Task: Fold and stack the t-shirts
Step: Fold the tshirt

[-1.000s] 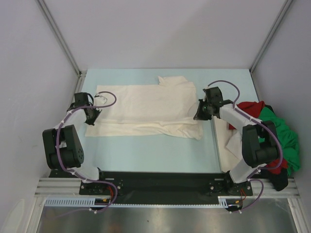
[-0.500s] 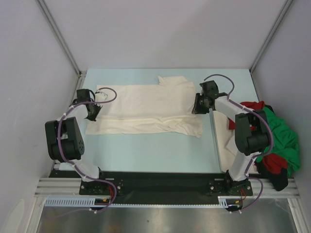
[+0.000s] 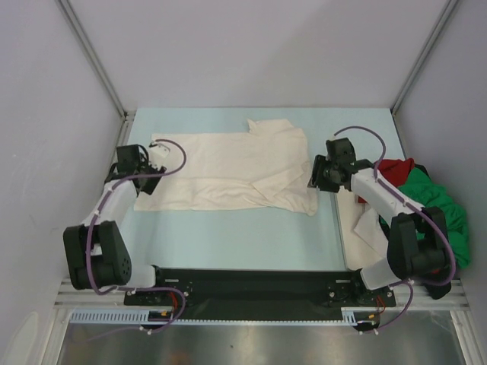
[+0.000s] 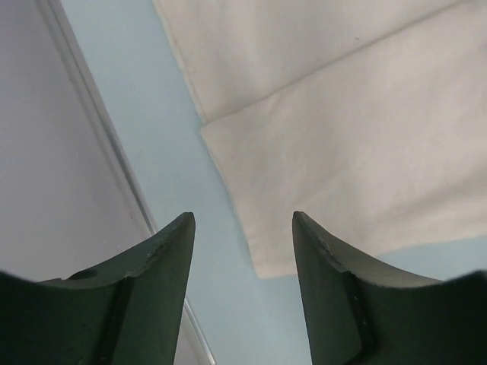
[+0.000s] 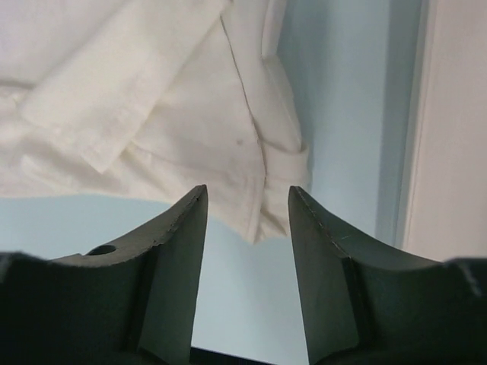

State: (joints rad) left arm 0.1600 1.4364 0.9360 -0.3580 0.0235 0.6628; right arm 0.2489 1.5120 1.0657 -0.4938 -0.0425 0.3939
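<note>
The cream t-shirt (image 3: pixel 228 171) lies flat on the pale blue table, its near part folded over lengthwise. My left gripper (image 3: pixel 146 182) hovers open over its left edge. In the left wrist view the shirt's near-left corner (image 4: pixel 266 262) lies on the table below the empty left gripper (image 4: pixel 242 217). My right gripper (image 3: pixel 316 181) is open above the shirt's right end. The right wrist view shows the sleeve and shoulder corner (image 5: pixel 262 220) below the empty right gripper (image 5: pixel 247 190). The red t-shirt (image 3: pixel 392 169) and the green t-shirt (image 3: pixel 437 209) lie bunched at the right.
A white panel (image 3: pixel 358 228) runs along the table's right side, beside the shirt pile. A dark cloth (image 3: pixel 435 283) sits at the pile's near end. Grey walls close in on the left (image 4: pixel 53 152), back and right. A black base rail (image 3: pixel 243 285) crosses the near edge.
Both grippers went from shut to open and let go of the cream shirt. The folded-over edge now lies flat on the shirt, and both grippers have drawn back slightly.
</note>
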